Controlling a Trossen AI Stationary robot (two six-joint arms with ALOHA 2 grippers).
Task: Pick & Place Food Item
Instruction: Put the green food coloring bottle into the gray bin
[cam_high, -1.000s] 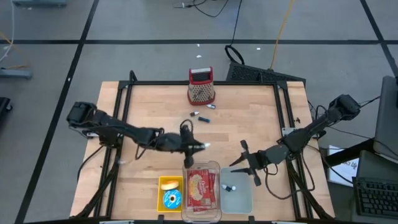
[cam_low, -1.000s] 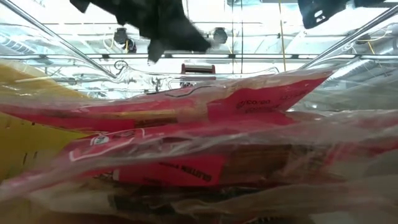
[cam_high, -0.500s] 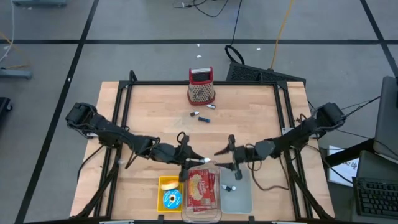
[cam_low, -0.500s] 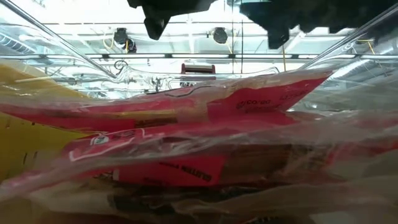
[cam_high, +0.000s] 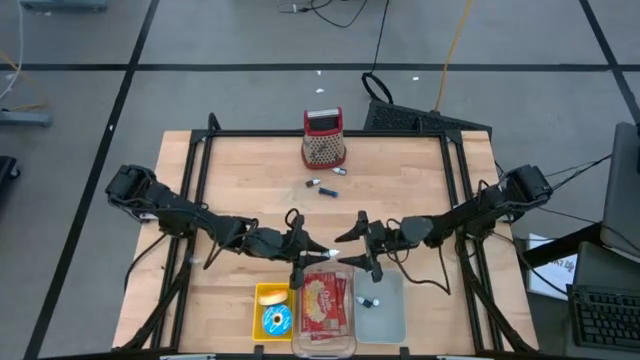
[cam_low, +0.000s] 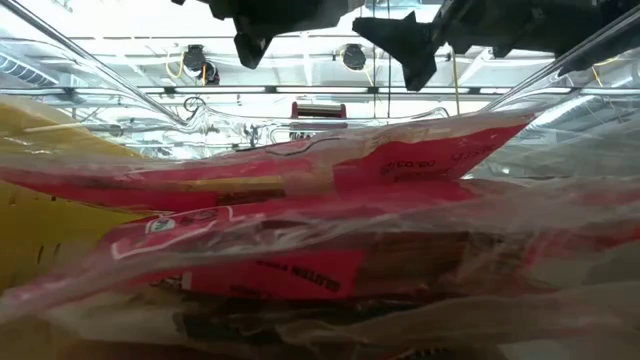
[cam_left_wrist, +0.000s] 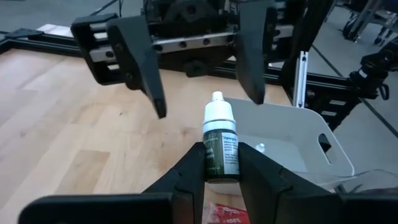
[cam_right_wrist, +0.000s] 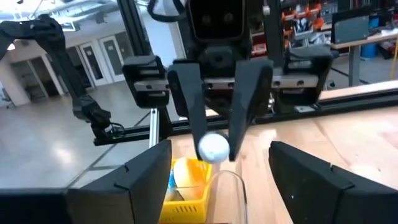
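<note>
Pinching a small dropper bottle (cam_left_wrist: 221, 149) sideways in the left gripper (cam_left_wrist: 221, 171), presented cap-first toward wide-spread right gripper (cam_left_wrist: 196, 68) above the bins, apparently for handover.

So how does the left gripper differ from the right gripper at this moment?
The left gripper has its fingers shut on a small dropper bottle, while the right gripper holds nothing. The left gripper's fingers stand close together around the bottle; the right gripper's fingers are spread wide open. Both are dark, two-fingered, and face each other above the clear bin near the table's front edge.
</note>
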